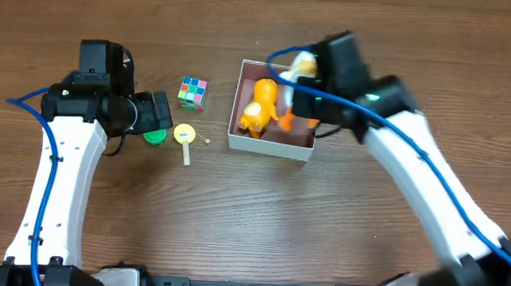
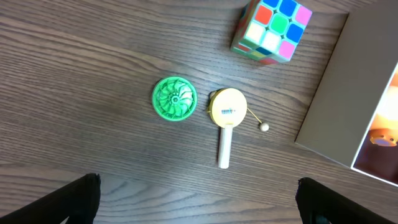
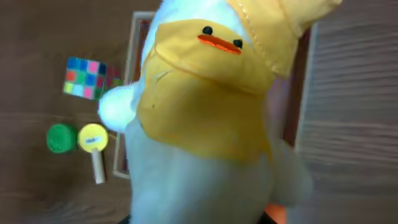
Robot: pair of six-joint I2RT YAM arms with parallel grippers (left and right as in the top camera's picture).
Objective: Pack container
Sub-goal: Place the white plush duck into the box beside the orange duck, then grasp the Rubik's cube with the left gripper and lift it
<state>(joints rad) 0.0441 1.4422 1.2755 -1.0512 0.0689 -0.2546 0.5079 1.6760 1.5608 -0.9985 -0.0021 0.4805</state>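
My right gripper [image 1: 314, 76] held plush duck [image 3: 205, 112] above container [image 1: 268, 146], middle of the table; next needed: lower, release. Left gripper [image 2: 199, 196] wide.

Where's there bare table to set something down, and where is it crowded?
Bare wood lies on the near side of the container, between the left arm and right arm. It's crowded left of the container, where the cube, green disc and yellow drum toy sit close together.
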